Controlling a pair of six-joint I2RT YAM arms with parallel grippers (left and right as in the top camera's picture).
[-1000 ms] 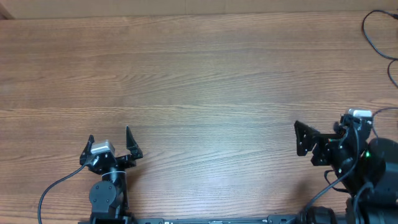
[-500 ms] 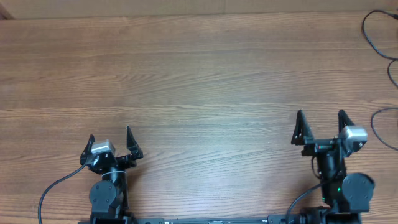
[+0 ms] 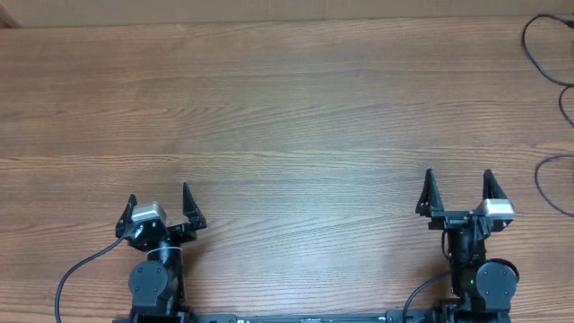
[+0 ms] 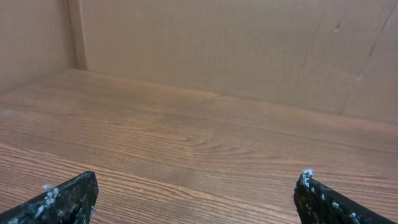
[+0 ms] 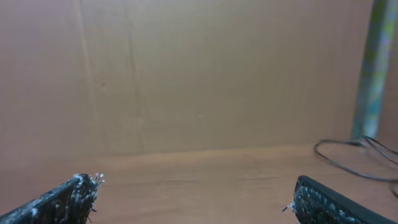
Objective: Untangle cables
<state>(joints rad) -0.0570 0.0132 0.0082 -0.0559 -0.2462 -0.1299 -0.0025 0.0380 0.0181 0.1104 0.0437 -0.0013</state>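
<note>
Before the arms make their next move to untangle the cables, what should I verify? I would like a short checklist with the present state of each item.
1. Left gripper: jaws wide open, nothing between them. Ok.
2. Right gripper: jaws wide open, nothing between them. Ok.
3. Cables located: only thin black loops show at the right edge of the table, running out of the overhead view. Not ok.
4. Tangle and plug ends in sight for choosing a grasp point: cannot tell.
5. Surface between the right gripper and the cables is bare wood. Ok.
</note>
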